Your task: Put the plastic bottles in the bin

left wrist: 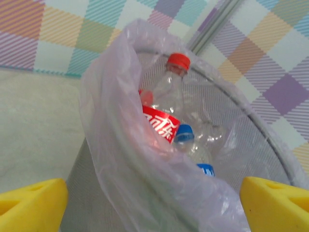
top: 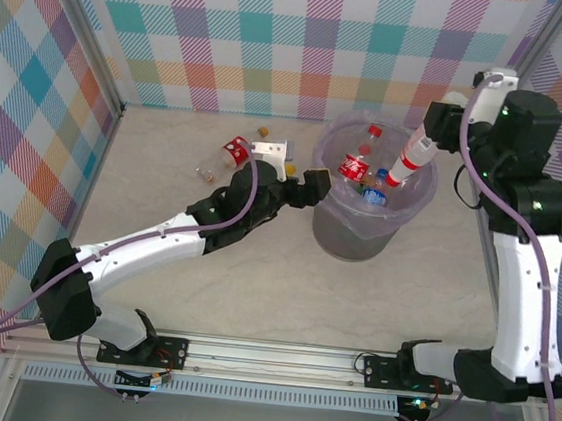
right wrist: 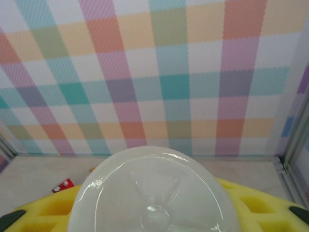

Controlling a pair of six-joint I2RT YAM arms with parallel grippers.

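Lavender-lined bin (top: 353,240) has bottles (top: 356,165) inside. Above its rim the right gripper (top: 432,134) clamps a white bottle (top: 407,161). The left gripper (top: 314,186) gapes wide and empty just beside its left rim. A red-labelled bottle (top: 235,151) lies further left.

Red label (left wrist: 161,126) on a clear bottle (left wrist: 169,87) inside the bin (left wrist: 270,145), white looping script cut off and not readable as a word, blue label (left wrist: 205,169) on a blue-capped bottle (left wrist: 193,149), markings too small to read
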